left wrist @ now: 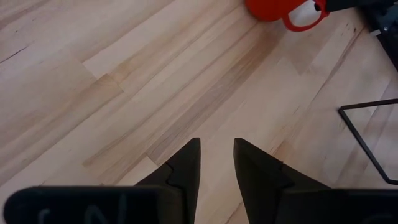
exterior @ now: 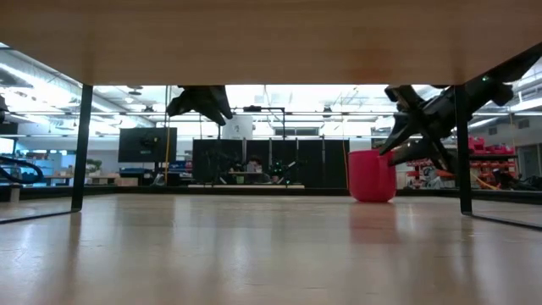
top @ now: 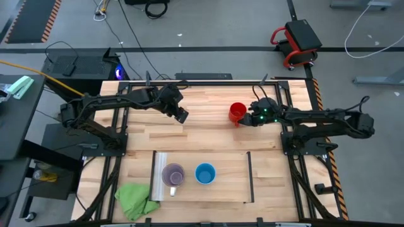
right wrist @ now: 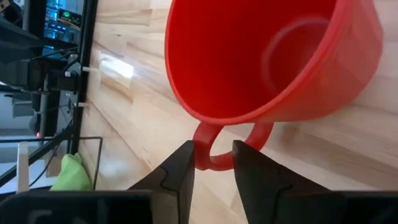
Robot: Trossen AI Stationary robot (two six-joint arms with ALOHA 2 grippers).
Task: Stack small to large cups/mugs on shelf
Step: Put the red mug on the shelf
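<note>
Three mugs in all: the purple mug (top: 172, 174) and blue mug (top: 205, 173) sit side by side on the shelf (top: 227, 189) (one shelf, near the table's front edge). Farther back stands the red mug (top: 237, 112), its handle between the right gripper (top: 250, 120) fingers, narrowly parted. Empty, the left gripper (top: 182, 116) hovers slightly parted.

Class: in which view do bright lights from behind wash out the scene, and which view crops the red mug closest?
Low view: the bright room behind turns both arms to silhouettes, and the red mug reflects faintly in the glossy table. Right wrist view: the mug fills the picture, its top cut off, handle between the right gripper fingers.
</note>
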